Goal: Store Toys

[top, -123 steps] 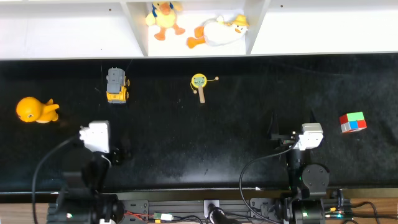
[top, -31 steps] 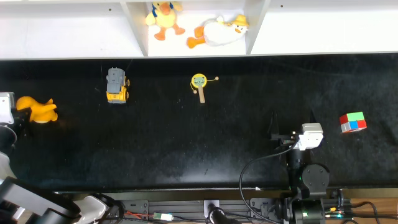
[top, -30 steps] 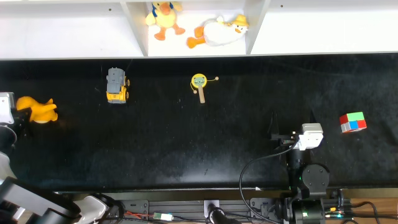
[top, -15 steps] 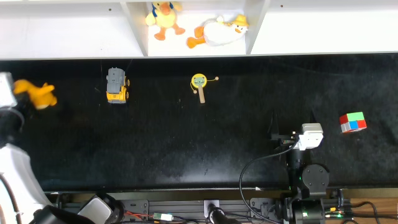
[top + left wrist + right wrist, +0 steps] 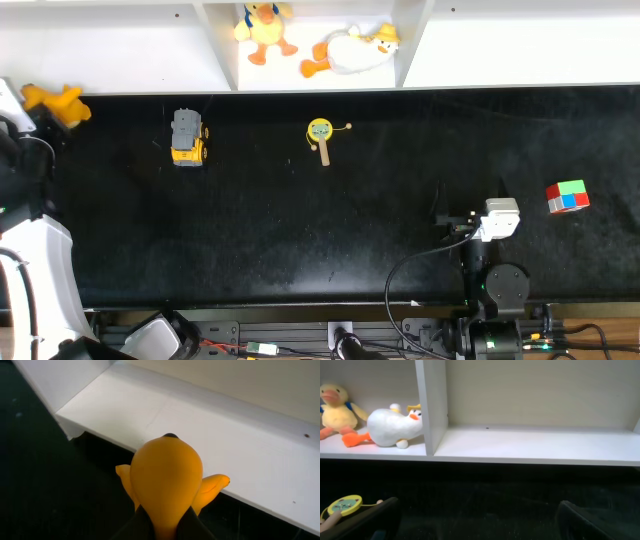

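Stored: yellow duck [image 5: 264, 28] and white duck [image 5: 350, 48], in the middle bay of the shelf [image 5: 120, 50].
In transit: orange duck [image 5: 167, 477], clamped in the left hand [image 5: 165, 526] and held at the lip of the shelf's left bay, not yet set down.
Outstanding on the tabletop [image 5: 300, 230]: truck [image 5: 187, 136], rattle [image 5: 321, 135], cube [image 5: 567, 196], well apart.
Right hand [image 5: 480, 516]: fingers spread wide, empty.
Judged progress: two of six stored.

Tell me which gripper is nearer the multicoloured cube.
Right. The right gripper, open, is a short way from the cube at the table's right end; the left gripper holds the orange duck at the far left, by the shelf.
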